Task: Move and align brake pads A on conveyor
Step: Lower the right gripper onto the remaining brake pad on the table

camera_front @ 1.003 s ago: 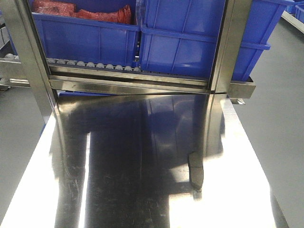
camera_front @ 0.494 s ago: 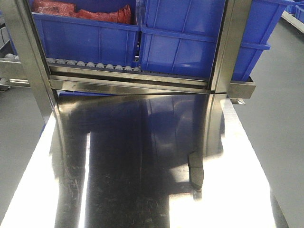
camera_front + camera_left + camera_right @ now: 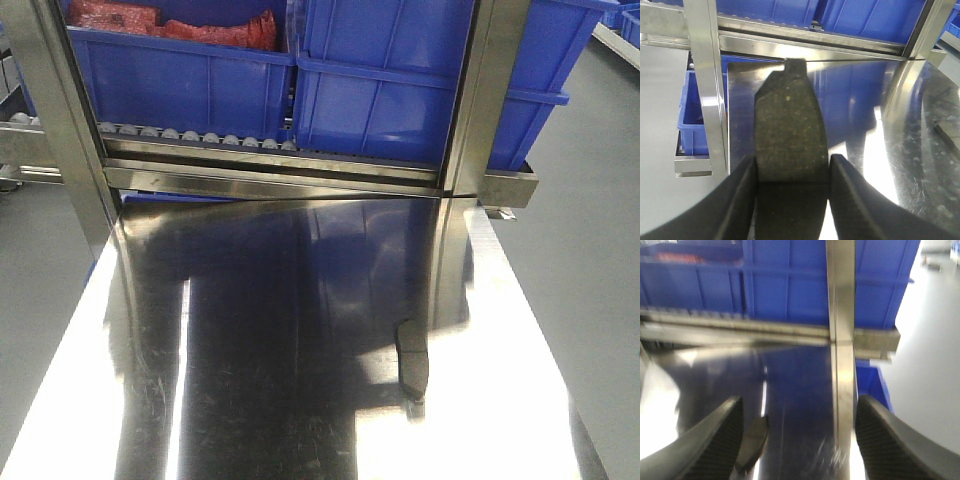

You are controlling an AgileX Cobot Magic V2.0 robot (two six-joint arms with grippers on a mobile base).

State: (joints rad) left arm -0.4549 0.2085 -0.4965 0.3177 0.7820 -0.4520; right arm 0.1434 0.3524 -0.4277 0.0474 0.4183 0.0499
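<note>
1. In the front view nothing had shifted: one brake pad (image 3: 411, 362) lay unmoved on the steel worktop (image 3: 250, 400), so we judged alignment no further along
2. Only the left wrist view showed the left end effector (image 3: 792, 172) pinching a second pad (image 3: 790, 120)
3. Only the blurred right wrist view showed the right end effector (image 3: 799, 410) spread, a lying pad (image 3: 752, 442) beside one finger
4. The conveyor appeared under the blue bins

I can read no text, label, brand or number in any of my views. The blue bins (image 3: 200, 95) show plain walls, the pad (image 3: 790, 135) shows only speckled grain, and my right wrist view is too blurred to tell.
</note>
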